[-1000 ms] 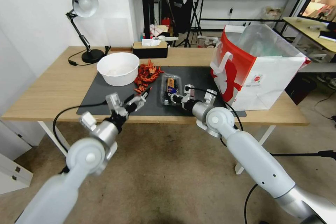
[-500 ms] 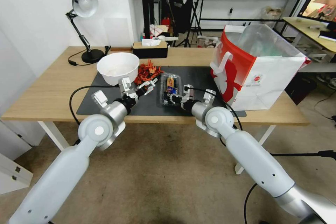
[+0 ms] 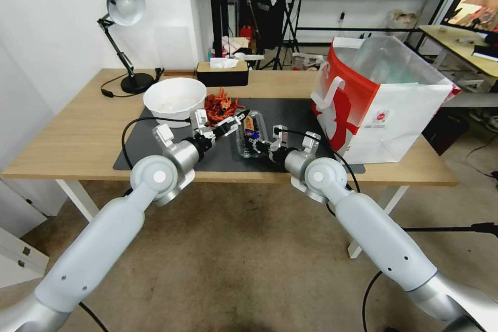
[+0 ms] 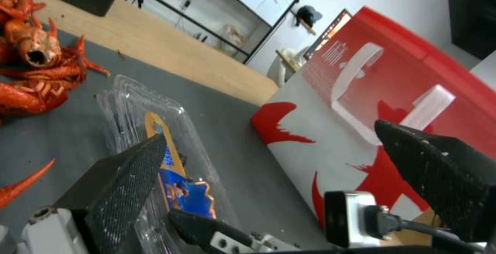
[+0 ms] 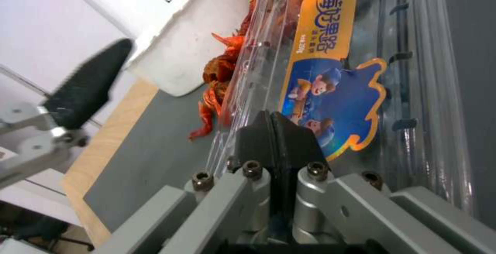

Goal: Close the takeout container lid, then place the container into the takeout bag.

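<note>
So the takeout container (image 3: 251,133) sits on the dark mat (image 3: 155,153) in the middle of the desk (image 3: 78,129), between the two grippers. The right gripper (image 3: 258,146) is at its near end, fingers pressed together on the clear plastic edge, which the right wrist view shows pretty clearly, just below the orange and blue label (image 5: 323,72) on the lid (image 5: 362,52). The left gripper (image 3: 232,123) is just beside the container's left side, fingers spread apart with nothing between them; in the left wrist view the clear box (image 4: 155,138) lies right past one of its black fingers (image 4: 124,180).

Compared to a second ago, the left arm has swung in a lot: it was over the near part of the mat, and now it's stretched forward to just in front of the pile of red crayfish (image 3: 220,104). The right arm hasn't really budged.

The takeout bag (image 3: 384,104) stands open at the right end of the desk, well apart from the container.
</note>
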